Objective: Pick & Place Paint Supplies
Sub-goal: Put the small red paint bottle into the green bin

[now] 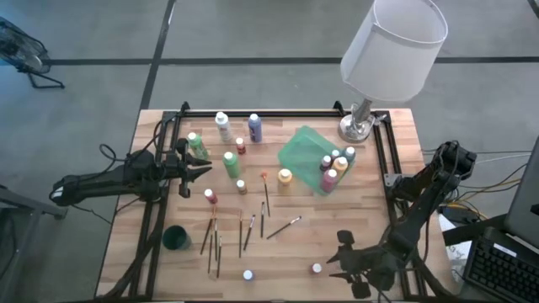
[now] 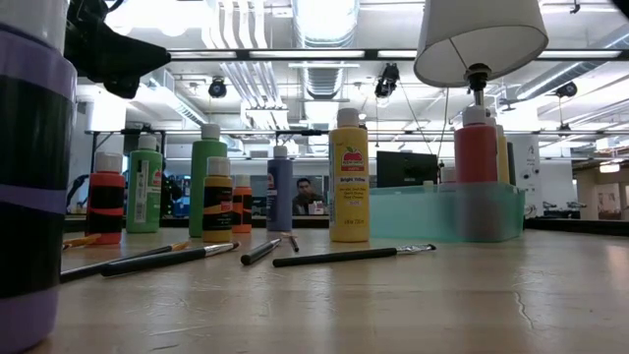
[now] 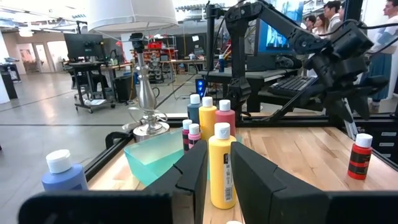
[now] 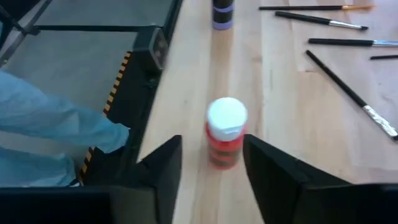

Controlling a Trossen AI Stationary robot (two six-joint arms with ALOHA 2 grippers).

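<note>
right wrist view: the right gripper (image 4: 210, 163) has its fingers (image 4: 165, 168) spread apart, with a small red bottle (image 4: 225, 134) standing upright in the gap ahead of them, near the table's front edge (image 1: 278, 290). several brushes (image 4: 348, 93) lie on the wood beyond it. high view puts the left gripper (image 1: 202, 168) at the table's left side, fingers parted and holding nothing, just beside a green bottle (image 1: 231, 163). a yellow bottle (image 3: 222, 167) stands in line with that gap. more bottles (image 1: 337, 165) stand in the green tray (image 1: 299, 150) by the lamp (image 1: 370, 63).
</note>
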